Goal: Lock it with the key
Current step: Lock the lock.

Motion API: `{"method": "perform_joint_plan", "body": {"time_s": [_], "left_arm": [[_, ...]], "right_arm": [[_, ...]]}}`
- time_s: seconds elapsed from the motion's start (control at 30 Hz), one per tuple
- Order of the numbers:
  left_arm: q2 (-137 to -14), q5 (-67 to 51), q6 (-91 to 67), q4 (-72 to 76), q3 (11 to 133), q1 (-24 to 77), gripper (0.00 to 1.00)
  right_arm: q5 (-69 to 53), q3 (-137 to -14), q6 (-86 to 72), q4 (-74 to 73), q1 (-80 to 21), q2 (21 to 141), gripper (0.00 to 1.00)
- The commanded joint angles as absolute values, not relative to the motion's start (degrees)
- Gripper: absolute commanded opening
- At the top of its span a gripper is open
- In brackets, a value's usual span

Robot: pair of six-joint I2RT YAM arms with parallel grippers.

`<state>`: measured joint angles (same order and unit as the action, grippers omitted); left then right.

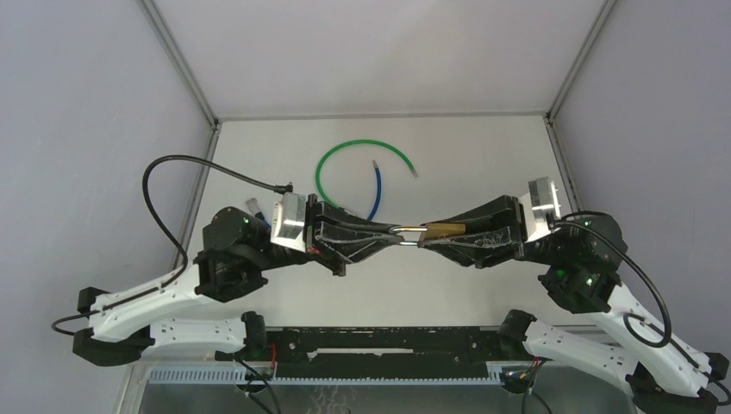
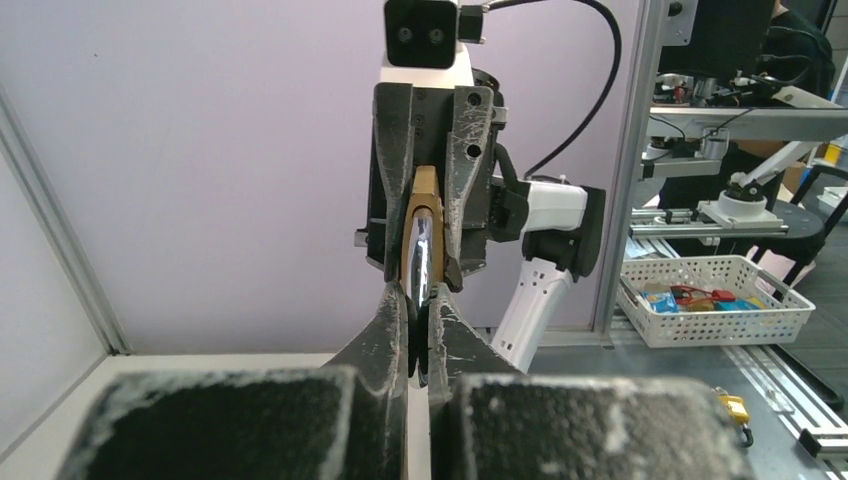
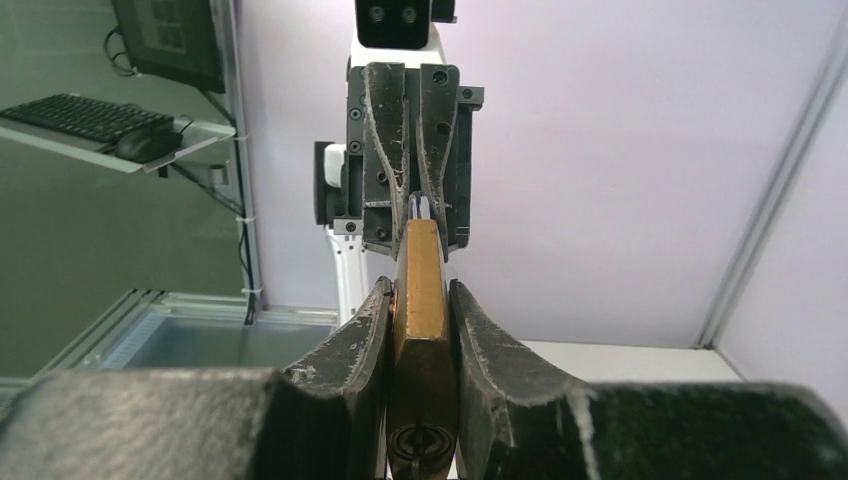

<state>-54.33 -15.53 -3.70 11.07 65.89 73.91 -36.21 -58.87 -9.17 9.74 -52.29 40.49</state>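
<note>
White table (image 1: pixel 483 164) — two cables (image 1: pixel 362 145); right gripper (image 1: pixel 427 235) clamps one padlock (image 3: pixel 422 330) — left gripper (image 1: pixel 396 233) pinches its shackle (image 2: pixel 422 255).

Site type: robotics laboratory test cell.

The white table (image 1: pixel 483 164) below the jaws is enclosed by grey panels (image 1: pixel 371 52) on aluminium framing (image 1: pixel 178 60).

Outside the cell, beyond and to the right of the left gripper (image 2: pixel 418 312) jaws, stand an aluminium post (image 2: pixel 625 170), a second white robot arm (image 2: pixel 745 195) on a bench and a white perforated basket (image 2: pixel 700 325) of small items.

Left of the right gripper (image 3: pixel 422 295) jaws are a monitor (image 3: pixel 165 40), a keyboard (image 3: pixel 70 115) and a mouse (image 3: pixel 145 145) on a shelf.
</note>
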Motion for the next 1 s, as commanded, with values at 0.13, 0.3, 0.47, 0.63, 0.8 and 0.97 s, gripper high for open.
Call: {"method": "perform_joint_plan", "body": {"time_s": [0.13,0.3,0.47,0.63,0.8,0.97], "left_arm": [[-67.28,-17.14,-7.01,1.3,67.67,76.22,0.0],[-69.18,-17.85,-7.66,0.71,68.95,76.75,0.0],[-70.65,-18.8,-8.37,0.37,70.36,76.9,0.0],[-71.6,-18.93,-8.87,0.35,71.53,77.21,0.0],[-72.0,-19.71,-9.36,0.36,71.74,77.35,0.0],[-71.43,-26.27,-6.29,-10.93,75.97,74.69,0.0]], "right_arm": [[-24.33,-59.9,-6.65,3.56,-50.18,43.78,0.0],[-21.89,-61.91,-4.94,1.14,-48.99,45.75,0.0],[-21.2,-63.27,-4.06,1.14,-47.55,48.24,0.0],[-20.32,-64.81,-3.7,2.22,-46.14,51.63,0.0],[-21.44,-65.72,-3.73,3.22,-45.36,54.47,0.0],[-30.97,-73.97,5.09,-13.07,-44.56,55.86,0.0]]}}
